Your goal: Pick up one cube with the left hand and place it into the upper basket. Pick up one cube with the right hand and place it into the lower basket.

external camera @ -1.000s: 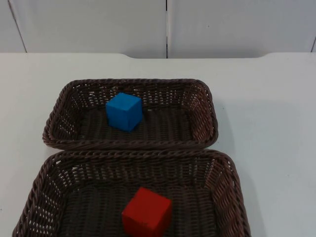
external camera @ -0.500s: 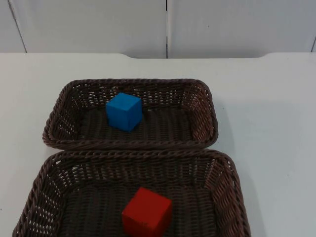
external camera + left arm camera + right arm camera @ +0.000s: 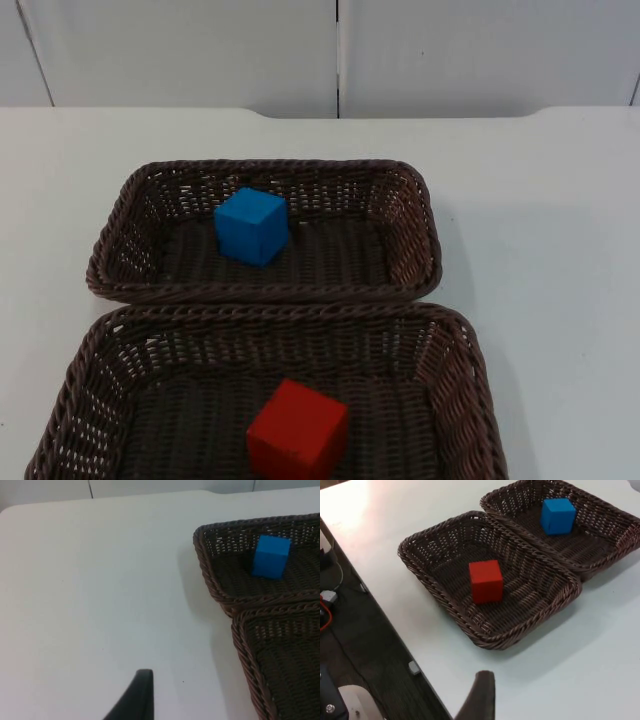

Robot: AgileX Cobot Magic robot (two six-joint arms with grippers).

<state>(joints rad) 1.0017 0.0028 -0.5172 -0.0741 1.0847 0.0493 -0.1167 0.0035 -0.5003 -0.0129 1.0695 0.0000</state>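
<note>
Only one black fingertip of the left tool (image 3: pixel 137 695) can be made out, hanging above bare white counter (image 3: pixel 100 590) beside the baskets' ends; I cannot tell how far it is parted, and it touches nothing. Likewise one fingertip of the right tool (image 3: pixel 480 695) hangs over the counter near its front edge, touching nothing, spread unreadable. Both arms wait clear of the baskets. Farther out, the blue cube (image 3: pixel 251 226) sits inside the upper basket (image 3: pixel 420 215), toward its left half. A red cube (image 3: pixel 298 430) rests on the floor of the lower basket (image 3: pixel 465 380), and the two baskets' long rims touch.
</note>
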